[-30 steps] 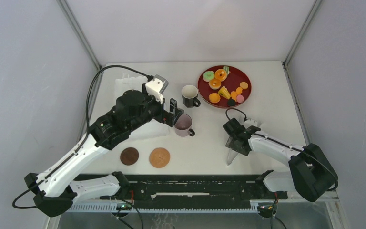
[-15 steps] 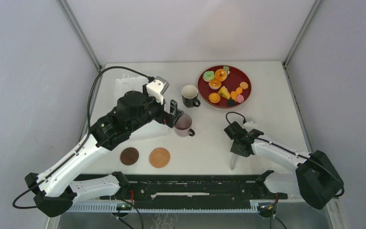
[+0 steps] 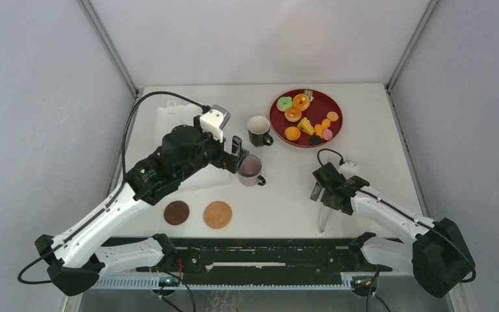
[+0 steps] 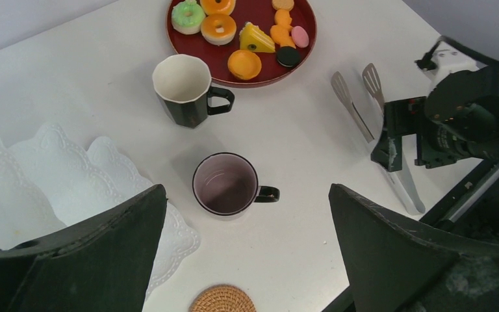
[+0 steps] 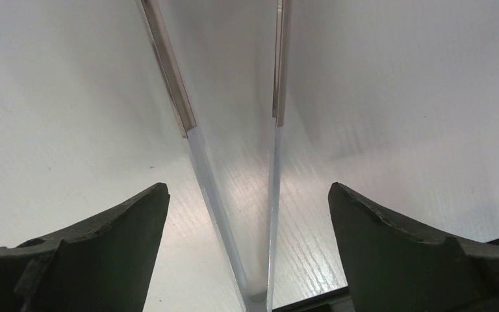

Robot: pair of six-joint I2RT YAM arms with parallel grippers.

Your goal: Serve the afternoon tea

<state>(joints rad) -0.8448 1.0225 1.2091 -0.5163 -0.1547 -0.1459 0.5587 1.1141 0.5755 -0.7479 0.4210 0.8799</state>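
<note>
The mauve mug (image 3: 250, 170) (image 4: 225, 184) stands upright on the table, and my left gripper (image 3: 236, 153) (image 4: 245, 190) hangs open high above it, holding nothing. The black mug (image 3: 258, 130) (image 4: 182, 88) stands behind it. Small orange, green and yellow pastries (image 3: 292, 133) (image 4: 243, 64) lie on the dark red tray (image 3: 321, 101) (image 4: 260, 16). Two round brown coasters (image 3: 176, 212) (image 3: 217, 214) sit near the front edge. The white stand (image 3: 169, 116) (image 4: 71, 175) is largely hidden under my left arm. My right gripper (image 3: 325, 197) (image 5: 247, 188) is open astride the metal tongs (image 3: 323, 220) (image 5: 195, 156).
The tongs (image 4: 364, 110) lie flat on the table, their joined end towards the front edge, with the right arm (image 4: 468, 120) over them. The black rail (image 3: 247, 250) runs along the near edge. Grey walls close in the table on three sides.
My right gripper has opened and let go of the tongs, which now lie on the table; that arm shifted right and towards the front. The left arm has not moved.
</note>
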